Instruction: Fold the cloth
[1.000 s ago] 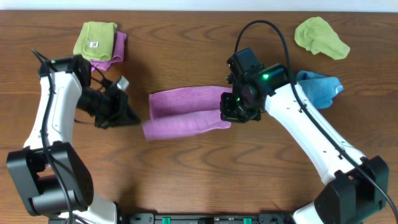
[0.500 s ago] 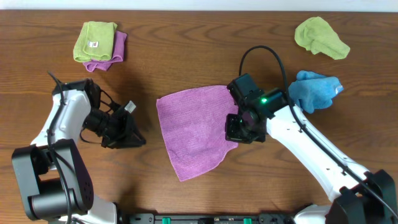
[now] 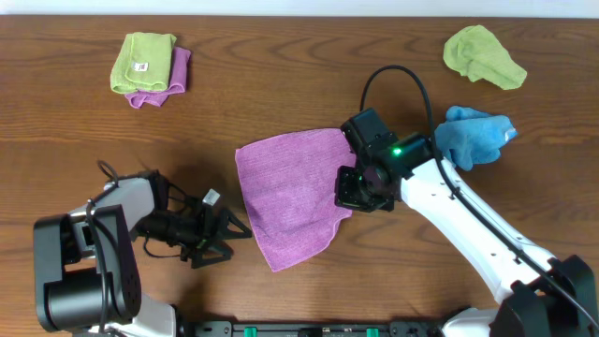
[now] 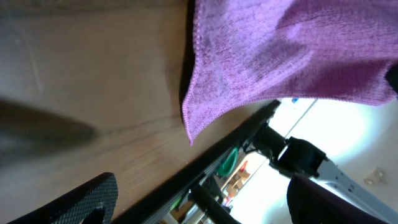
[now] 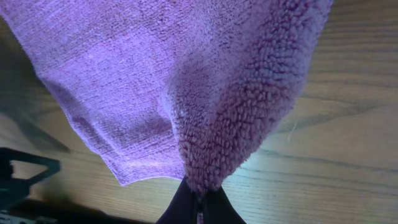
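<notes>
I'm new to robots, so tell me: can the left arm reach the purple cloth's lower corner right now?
Probably yes: the open left tool sits beside the purple cloth, only bare table between them.

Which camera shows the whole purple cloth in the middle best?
Overhead: the cloth lies spread out, nearly whole. The left wrist view catches only one corner; the right wrist view shows a large part close up, with a bunch pinched in its fingers.

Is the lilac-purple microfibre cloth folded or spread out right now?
Spread out: the lilac-purple microfibre cloth shows as one open sheet, the right gripper pinching its edge.
</notes>
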Motion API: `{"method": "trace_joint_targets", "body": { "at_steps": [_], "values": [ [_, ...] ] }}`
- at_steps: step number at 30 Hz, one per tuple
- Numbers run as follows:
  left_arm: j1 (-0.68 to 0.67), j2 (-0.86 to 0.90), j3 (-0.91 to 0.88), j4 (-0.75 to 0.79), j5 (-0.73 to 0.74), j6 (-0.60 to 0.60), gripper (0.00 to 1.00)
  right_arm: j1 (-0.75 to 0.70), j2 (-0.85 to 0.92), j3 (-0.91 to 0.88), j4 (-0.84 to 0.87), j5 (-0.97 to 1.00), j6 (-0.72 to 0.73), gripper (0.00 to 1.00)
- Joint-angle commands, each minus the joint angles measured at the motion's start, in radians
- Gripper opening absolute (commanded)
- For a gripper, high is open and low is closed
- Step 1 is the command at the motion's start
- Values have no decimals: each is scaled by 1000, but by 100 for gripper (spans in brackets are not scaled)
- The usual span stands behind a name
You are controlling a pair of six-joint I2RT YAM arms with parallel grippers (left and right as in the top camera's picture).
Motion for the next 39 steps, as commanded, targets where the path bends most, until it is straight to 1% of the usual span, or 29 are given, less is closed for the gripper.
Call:
{"method": "trace_joint_targets", "body": {
  "at_steps": [1,2,5,8,11,14,18,21,23,24,25,28,32,34,36,39],
  "values": [
    [-39,-11,-29,54,39,-98,89,8,-19,-2,5,-17,25,1],
    [-73,-11,-42,106,39,-154,89,8,-19,-2,10,-23,25,1],
    [-145,-11,-58,203,38,-265,90,8,-19,-2,23,-40,26,1],
    [-251,-11,-61,325,30,-403,89,8,-19,-2,25,-43,37,1],
    [-323,-11,-61,398,-14,-520,88,8,-19,-2,25,-62,37,1],
    [-376,-11,-61,431,-44,-581,92,8,-19,-2,25,-69,37,1],
    [-447,-11,-61,480,-83,-645,91,8,-20,-2,26,-74,36,1],
    [-494,-11,-61,510,-133,-668,76,8,-20,-2,35,-91,35,1],
    [-528,-11,-61,518,-193,-687,63,8,-21,-2,40,-99,35,1],
    [-539,-11,-61,522,-209,-687,61,8,-22,-2,42,-100,35,1],
    [-549,-11,-61,525,-224,-687,60,8,-23,-2,45,-107,32,1],
    [-577,-11,-61,536,-269,-695,66,8,-28,-2,47,-122,31,2],
    [-605,-8,-61,536,-342,-706,55,8,-41,-2,47,-129,27,1],
    [-617,-7,-61,536,-369,-718,34,8,-54,-2,47,-129,24,1],
    [-621,-7,-61,535,-381,-718,29,8,-68,-2,47,-129,24,1],
    [-620,-7,-61,536,-386,-717,6,8,-85,-2,47,-128,21,1]
  ]
}}
